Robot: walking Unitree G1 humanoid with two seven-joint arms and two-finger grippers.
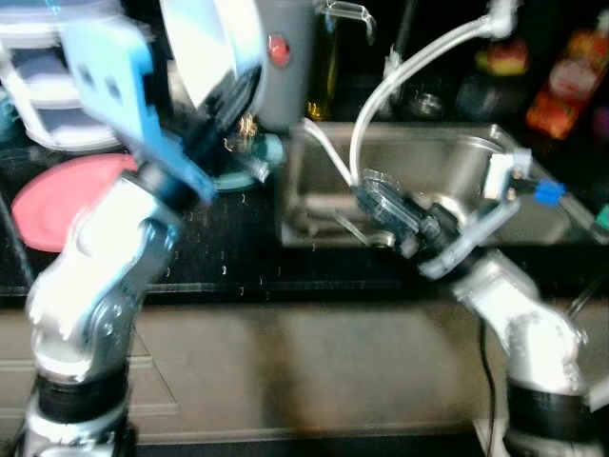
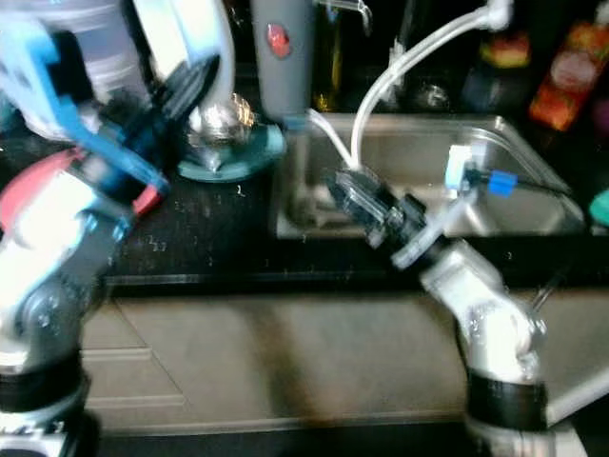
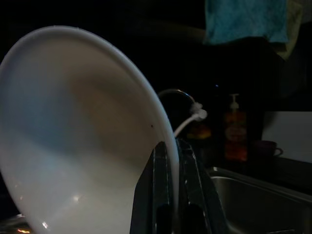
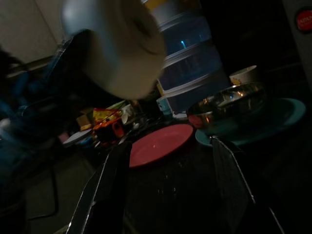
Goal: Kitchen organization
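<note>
My left gripper (image 3: 170, 163) is shut on the rim of a white bowl (image 3: 78, 141), with one finger on each face. It holds the bowl tilted up on edge above the black counter; the bowl (image 1: 205, 48) is at the upper left in the eye views. A steel bowl (image 2: 219, 119) sits on a teal plate (image 2: 238, 157) just below it. A red plate (image 1: 67, 195) lies flat on the counter at the left. My right gripper (image 1: 366, 195) hovers over the left end of the steel sink (image 1: 457, 157). Its fingers (image 4: 105, 185) stand open with nothing between them.
A grey appliance with a round red label (image 1: 285, 52) stands behind the steel bowl. Stacked clear containers (image 1: 38, 95) are at the far left. A white faucet hose (image 1: 409, 62) arches over the sink. Bottles (image 1: 571, 81) line the back right. The counter's front edge (image 1: 285, 286) runs across.
</note>
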